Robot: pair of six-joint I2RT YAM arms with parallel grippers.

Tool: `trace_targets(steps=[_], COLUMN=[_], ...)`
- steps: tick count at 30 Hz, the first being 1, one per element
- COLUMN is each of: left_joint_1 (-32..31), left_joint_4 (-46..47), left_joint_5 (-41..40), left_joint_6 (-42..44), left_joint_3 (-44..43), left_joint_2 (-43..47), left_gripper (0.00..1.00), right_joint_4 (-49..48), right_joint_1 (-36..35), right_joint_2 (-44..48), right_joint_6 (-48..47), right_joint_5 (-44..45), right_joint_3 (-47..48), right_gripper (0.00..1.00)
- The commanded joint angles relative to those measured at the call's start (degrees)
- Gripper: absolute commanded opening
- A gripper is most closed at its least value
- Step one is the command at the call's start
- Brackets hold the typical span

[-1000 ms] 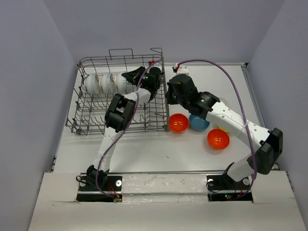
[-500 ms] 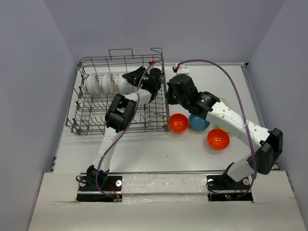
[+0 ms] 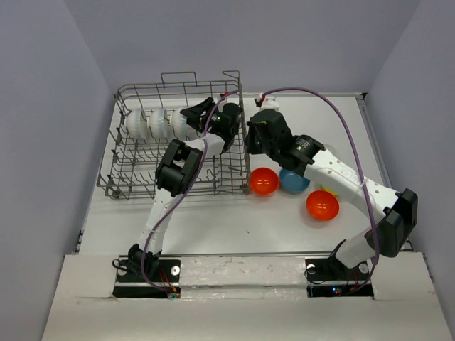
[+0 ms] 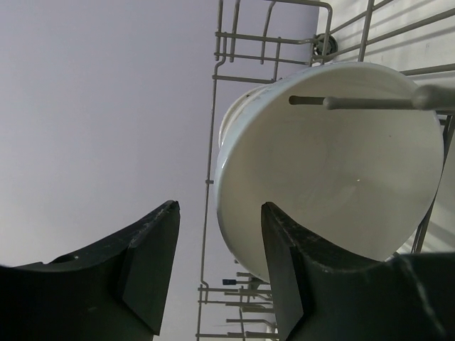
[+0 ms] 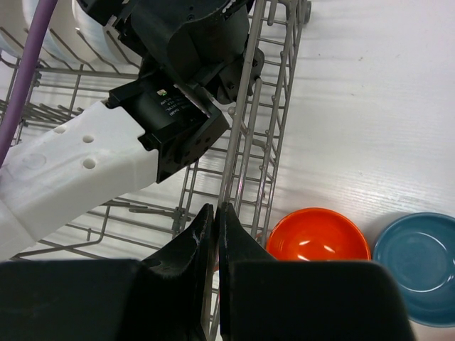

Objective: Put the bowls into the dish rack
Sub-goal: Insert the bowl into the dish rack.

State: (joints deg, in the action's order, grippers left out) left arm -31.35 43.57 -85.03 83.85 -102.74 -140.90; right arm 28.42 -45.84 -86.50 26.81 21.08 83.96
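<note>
The white bowl stands on its edge in the back row of the dish rack. A tine crosses its open face, and 2 more white bowls stand beside it. The left pincer is wide, with 1 finger on each side of the bowl's rim and neither visibly pressing it.

The risk lies in the way out. 1 finger sits in front of the bowl's hollow, so a sideways or tilted pull could hook the rim, tip the bowl off its tine or knock it into its neighbours. Backing straight off along the fingers looks safest.

The right pincer is closed, its tips at a wire of the rack's right wall. Whether it pinches that wire I cannot tell. If it does, any arm motion could drag the rack and unsettle the standing bowls. An orange bowl and a blue bowl lie on the bench just beside that wall, where a shifted rack could bump them.
</note>
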Motion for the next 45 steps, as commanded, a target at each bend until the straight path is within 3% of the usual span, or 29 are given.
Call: trace_targets(steps=[1, 19, 20, 23, 24, 25, 27, 45], left_joint_1=[-1.25, -1.34, -1.52, -1.69, -1.78, -1.61, -1.69, -1.43], left_joint_4=[1.25, -1.73, -5.74, -20.13, -38.29, -47.17, -56.62, -68.8], left_joint_5=[-0.31, 2.06, 2.33, 4.78, 6.44, 11.51, 14.8, 28.95], left_joint_6=[-2.91, -8.26, -9.4, -23.51, -30.78, -45.04, -52.45, -66.71], left_joint_3=[1.58, 1.31, 1.05, -3.33, -9.96, -13.59, -18.18, -18.64], left_joint_2=[3.09, 6.51, 6.69, 6.78, 6.43, 5.38, 4.76, 10.11], left_gripper=[0.64, 0.69, 0.69, 0.69, 0.68, 0.66, 0.66, 0.64], right_joint_4=[0.4, 0.84, 0.84, 0.84, 0.84, 0.84, 0.84, 0.84], right_joint_1=[-0.56, -0.56, -0.56, -0.56, -0.56, -0.56, -0.56, -0.56], right_joint_2=[-1.04, -1.39, -1.48, -1.57, -1.65, -1.74, -1.74, -2.09], right_joint_6=[-1.76, -1.76, -1.76, -1.76, -1.67, -1.67, -1.67, -1.32], right_joint_5=[0.19, 0.89, 0.89, 0.98, 0.98, 0.89, 0.89, 1.33], right_joint_3=[2.26, 2.7, 2.78, 2.87, 2.96, 2.96, 2.96, 2.96], right_gripper=[0.01, 0.01, 0.01, 0.01, 0.01, 0.01, 0.01, 0.01])
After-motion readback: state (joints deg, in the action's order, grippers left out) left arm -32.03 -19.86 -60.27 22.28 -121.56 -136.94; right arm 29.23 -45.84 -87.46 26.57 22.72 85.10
